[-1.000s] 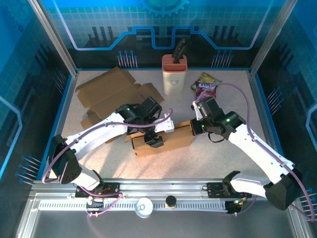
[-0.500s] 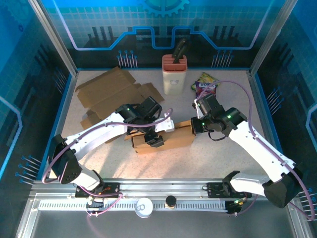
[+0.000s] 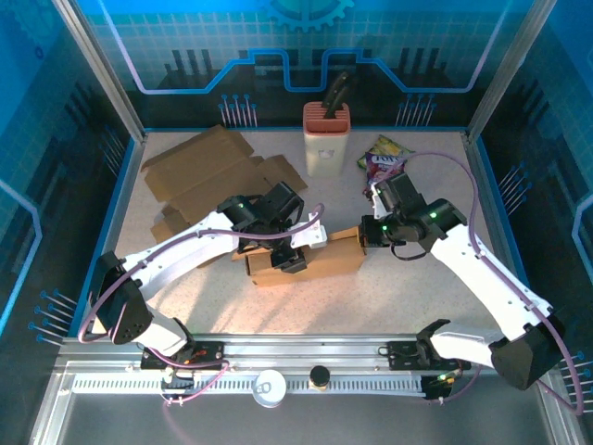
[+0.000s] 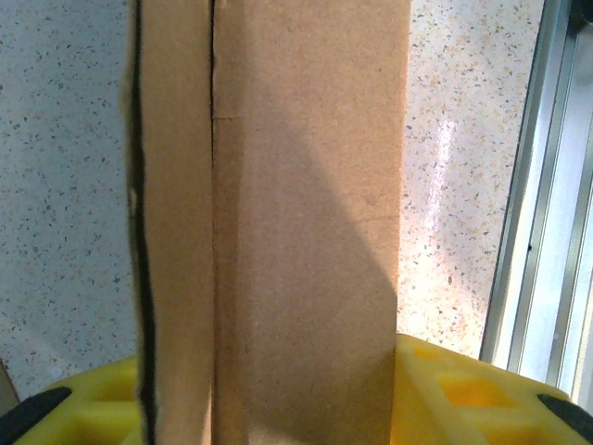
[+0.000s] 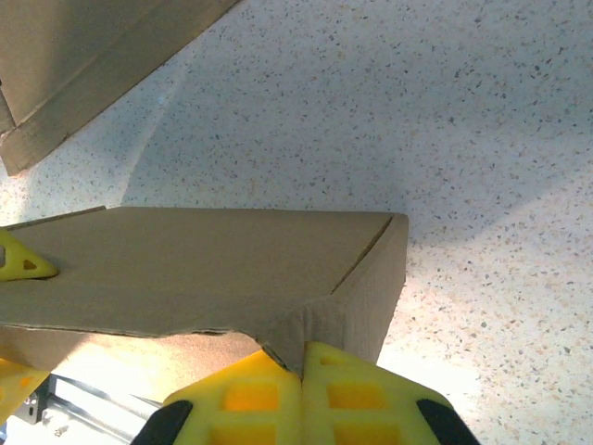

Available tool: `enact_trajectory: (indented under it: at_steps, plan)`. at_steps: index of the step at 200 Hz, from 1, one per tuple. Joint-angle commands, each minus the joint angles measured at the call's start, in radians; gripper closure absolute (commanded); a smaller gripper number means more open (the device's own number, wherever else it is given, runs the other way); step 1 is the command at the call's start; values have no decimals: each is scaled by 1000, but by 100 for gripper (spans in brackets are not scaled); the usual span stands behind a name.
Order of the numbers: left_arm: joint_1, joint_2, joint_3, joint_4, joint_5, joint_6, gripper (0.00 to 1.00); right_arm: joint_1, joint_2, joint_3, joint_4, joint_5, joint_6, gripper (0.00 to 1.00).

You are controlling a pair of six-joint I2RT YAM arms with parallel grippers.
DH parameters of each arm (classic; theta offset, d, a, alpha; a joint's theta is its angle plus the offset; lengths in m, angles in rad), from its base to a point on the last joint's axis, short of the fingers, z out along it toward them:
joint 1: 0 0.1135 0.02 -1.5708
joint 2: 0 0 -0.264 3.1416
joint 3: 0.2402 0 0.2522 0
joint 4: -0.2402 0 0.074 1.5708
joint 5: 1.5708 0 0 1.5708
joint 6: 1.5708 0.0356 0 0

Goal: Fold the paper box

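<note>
- Over the last second the box (image 3: 326, 259), held up off the table in front of the block (image 3: 327, 139), has swung a little. Its left end has come up toward the block, so it lies less slanted.
- The right arm's elbow has shifted and its cable now arches higher. The right gripper (image 3: 364, 239) has stayed on the box end to the right of the block and crept slightly rightward.
- That reads as the two arms squaring the shell. The body already looks closed into a long tube, and the end flap is probably the step in hand.
- The left arm reaches diagonally toward the block, with its wrist bent down over the box's left half.
- The left gripper (image 3: 287, 261) straddles the box. In the wrist view a yellow pad (image 4: 454, 389) sits on each side of the cardboard, pinching it across its width.
- The right arm comes in from the block's right, with its wrist doubled back leftward.
- In the right wrist view the fingers (image 5: 357, 399) are pressed together, apparently nipping the thin flap at the box's end corner.
</note>
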Motion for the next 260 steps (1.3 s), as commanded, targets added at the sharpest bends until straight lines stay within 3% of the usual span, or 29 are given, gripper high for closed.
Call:
enact_trajectory:
  at_steps: [1,35,64,111,172,260]
  plan:
    - [-6,-5,1,17,-2,-18,51,-12,-12,36,2,-95,35,100]
    - [-12,-1,0,22,-9,-18,43,-31,-37,29,9,-114,68,100]
    - [-15,3,5,22,-16,-18,42,-46,-37,21,16,-124,68,100]
    - [-15,-3,9,26,-11,-11,54,-49,-71,-69,89,-96,40,100]
    - [35,5,23,49,58,-52,52,-40,-127,-187,210,-61,-37,100]
    - [86,24,27,64,70,-76,45,33,-151,-266,283,120,-71,100]
